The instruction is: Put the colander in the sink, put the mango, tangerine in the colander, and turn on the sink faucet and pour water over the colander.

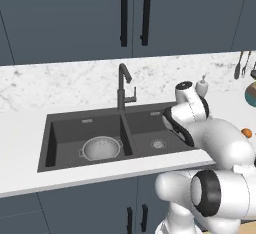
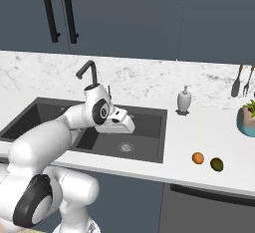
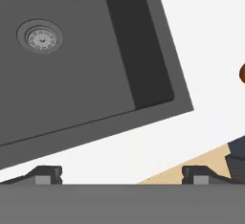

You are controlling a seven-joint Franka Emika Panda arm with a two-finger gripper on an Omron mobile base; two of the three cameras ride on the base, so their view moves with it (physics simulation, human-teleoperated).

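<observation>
The white arm reaches forward, bent at the elbow, with the wrist turned downward. Its gripper hangs with the jaws spread wide apart and nothing held between the two dark fingertips.

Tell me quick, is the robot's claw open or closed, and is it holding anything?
Gripper: open and holding nothing; its two fingertips stand wide apart above the sink corner.

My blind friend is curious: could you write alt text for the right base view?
A white robot arm's gripper hovers over the right basin of a dark sink. A tangerine and mango lie on the white counter to the right.
</observation>
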